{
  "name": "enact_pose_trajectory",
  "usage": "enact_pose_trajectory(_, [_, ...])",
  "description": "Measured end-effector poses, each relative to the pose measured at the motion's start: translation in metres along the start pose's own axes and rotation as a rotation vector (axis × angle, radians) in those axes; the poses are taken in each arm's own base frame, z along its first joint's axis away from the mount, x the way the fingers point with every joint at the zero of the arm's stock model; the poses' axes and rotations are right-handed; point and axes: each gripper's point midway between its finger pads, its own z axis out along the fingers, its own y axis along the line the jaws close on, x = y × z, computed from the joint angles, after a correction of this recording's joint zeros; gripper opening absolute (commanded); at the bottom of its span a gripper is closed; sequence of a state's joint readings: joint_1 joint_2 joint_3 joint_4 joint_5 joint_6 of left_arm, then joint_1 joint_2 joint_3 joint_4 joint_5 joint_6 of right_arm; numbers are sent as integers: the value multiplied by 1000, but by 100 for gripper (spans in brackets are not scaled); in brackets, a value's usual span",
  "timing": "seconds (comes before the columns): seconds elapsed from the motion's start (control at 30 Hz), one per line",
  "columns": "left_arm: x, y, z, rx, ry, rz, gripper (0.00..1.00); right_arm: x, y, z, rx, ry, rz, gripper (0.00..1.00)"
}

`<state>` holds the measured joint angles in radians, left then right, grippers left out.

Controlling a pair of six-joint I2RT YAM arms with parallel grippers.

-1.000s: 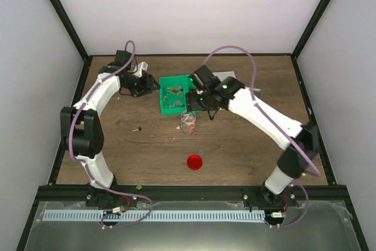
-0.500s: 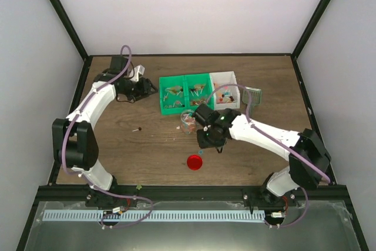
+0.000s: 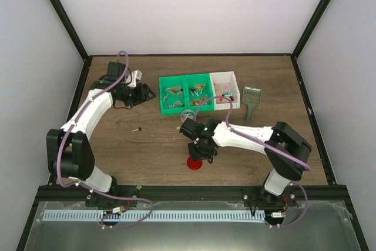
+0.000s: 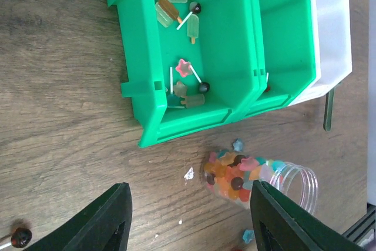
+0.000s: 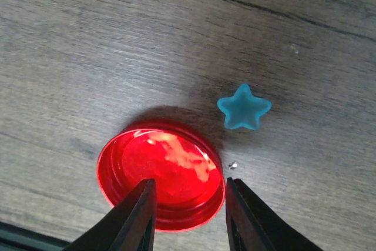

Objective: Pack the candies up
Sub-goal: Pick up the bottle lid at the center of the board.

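My right gripper (image 5: 189, 207), part-open and empty, hangs over the lid (image 5: 160, 174); a star candy (image 5: 244, 107) lies just beside it. My left gripper (image 4: 191, 195) gapes empty, facing the candies (image 4: 235, 173) in the upright jar (image 4: 295, 181).

Left claw (image 4: 191, 220) spread above the table (image 4: 59, 116)
Clear jar (image 4: 294, 179) stands upright, candies (image 4: 232, 174) inside — more in the green bin (image 4: 143, 74).

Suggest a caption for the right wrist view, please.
Right gripper, jaws parted, over the red lid; a blue star candy lies beside it on the table.
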<state>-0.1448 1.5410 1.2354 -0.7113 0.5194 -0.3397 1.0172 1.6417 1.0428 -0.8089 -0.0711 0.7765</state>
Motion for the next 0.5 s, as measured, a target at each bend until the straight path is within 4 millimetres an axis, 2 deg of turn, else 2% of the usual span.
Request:
enact_pose_trajectory(0.2, [0,-1,-2,3,-4,3,59,4,-5,15,16,22,2,28])
enact_pose_trajectory(0.3, [0,-1,-2,3,-4,3,59,5,-5,19,18,29,6,16])
enact_pose_trajectory(0.43, [0,-2,-2,4,-3,3,60,6,-6,24,21,32,5,5])
enact_pose_trajectory(0.5, [0,-1,-2,4,-4,4,66,6,-7,24,24,34,8,1])
